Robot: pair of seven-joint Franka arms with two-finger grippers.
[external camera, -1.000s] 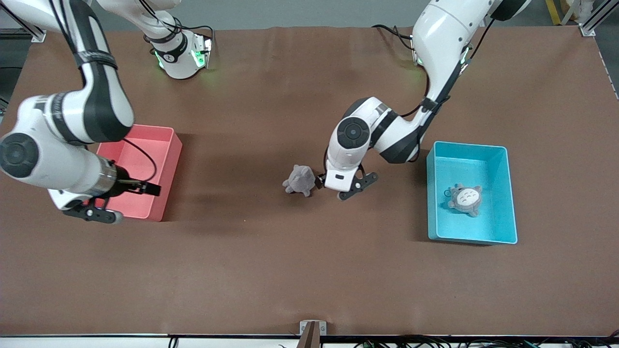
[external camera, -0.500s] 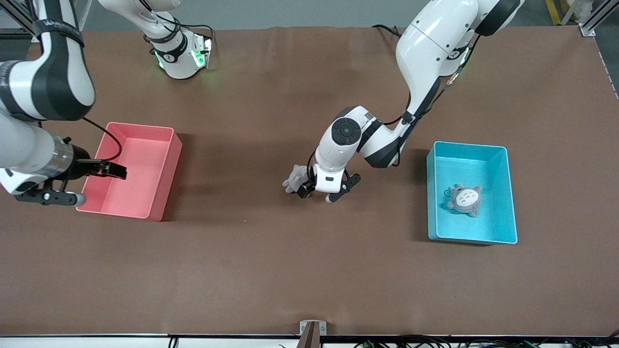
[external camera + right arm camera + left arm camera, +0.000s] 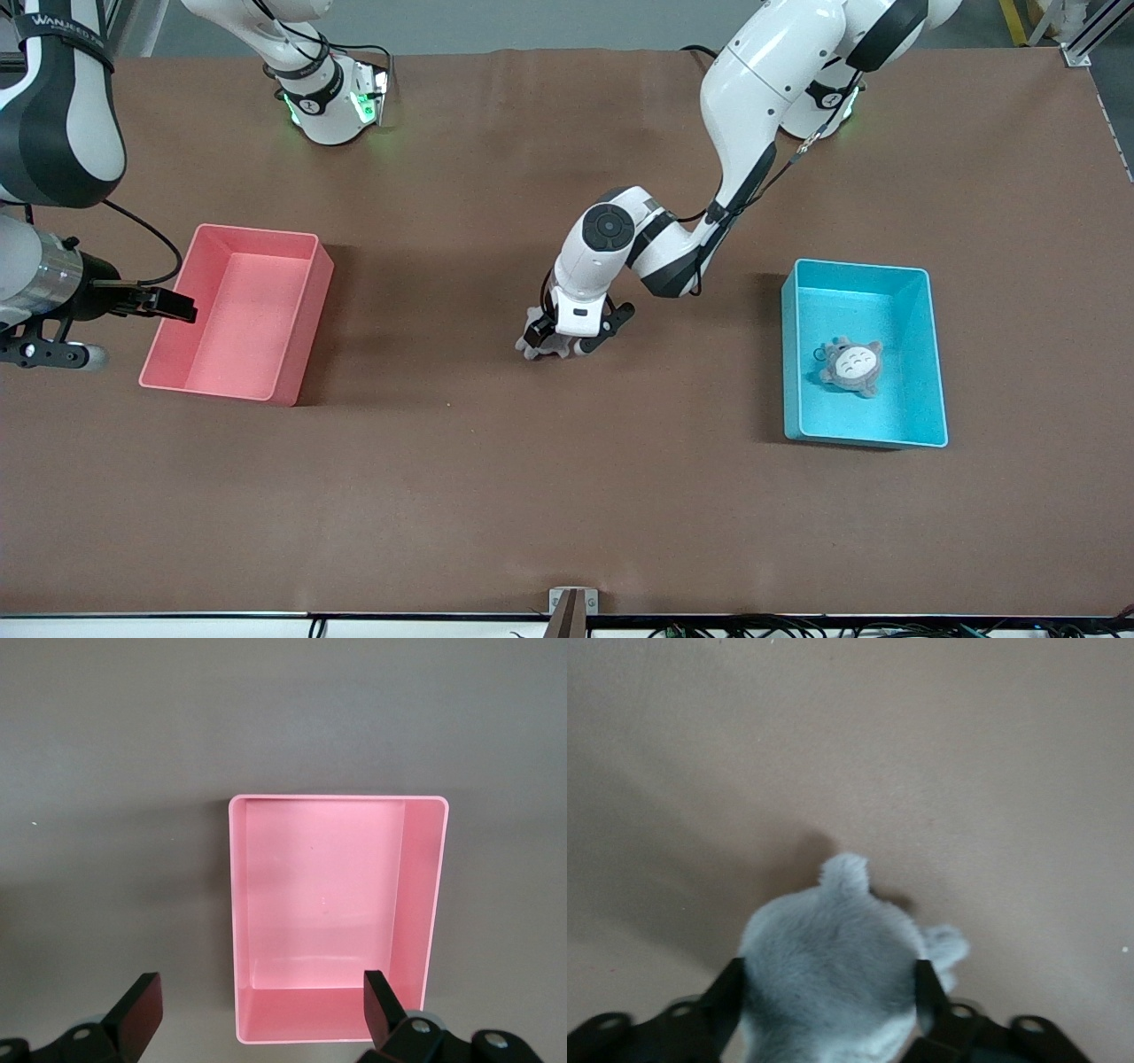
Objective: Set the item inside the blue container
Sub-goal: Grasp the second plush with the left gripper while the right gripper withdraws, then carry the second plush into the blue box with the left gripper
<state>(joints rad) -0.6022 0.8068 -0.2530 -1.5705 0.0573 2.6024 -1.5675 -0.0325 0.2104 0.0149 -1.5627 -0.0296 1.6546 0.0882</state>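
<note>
A grey plush toy (image 3: 531, 344) (image 3: 833, 961) lies on the brown table near its middle. My left gripper (image 3: 567, 340) (image 3: 828, 1003) is down over it, one black finger pressed against each side of its body. The light blue container (image 3: 886, 299) stands toward the left arm's end of the table, and a second grey plush with a white belly (image 3: 852, 365) lies inside it. My right gripper (image 3: 53, 354) (image 3: 257, 1005) hangs open and holds nothing, up in the air beside the pink bin.
A pink bin (image 3: 257, 233) (image 3: 337, 799) with nothing in it stands toward the right arm's end of the table. The brown mat (image 3: 567, 496) covers the whole tabletop.
My left gripper moved sideways onto the grey plush and its fingers came in against the toy. The right arm rose and drew away from the pink bin toward its end of the table.
</note>
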